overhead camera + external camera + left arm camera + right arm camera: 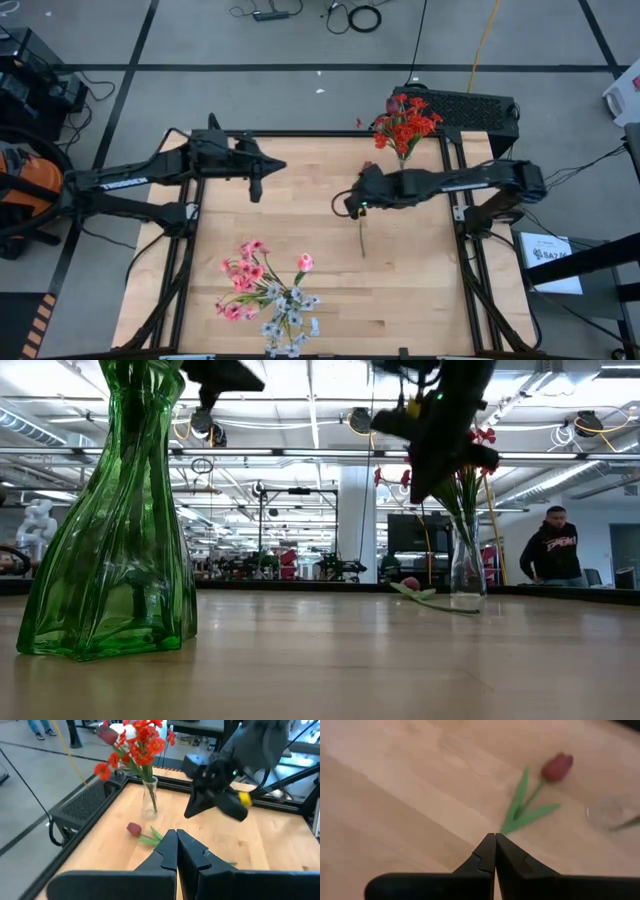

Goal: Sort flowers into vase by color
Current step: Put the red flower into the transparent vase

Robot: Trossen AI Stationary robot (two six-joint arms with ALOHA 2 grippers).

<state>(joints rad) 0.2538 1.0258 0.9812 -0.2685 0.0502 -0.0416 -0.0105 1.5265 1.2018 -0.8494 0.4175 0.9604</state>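
My left hand (256, 186) hangs over the table's (420, 290) left half, fingers pressed together on nothing. Pink and white flowers (265, 300) stand at the near edge. My right hand (350, 207) hovers mid-table, fingers pressed together, empty, above the tulip (557, 767) lying flat near the red flowers (405, 122) in their glass vase (149, 800)
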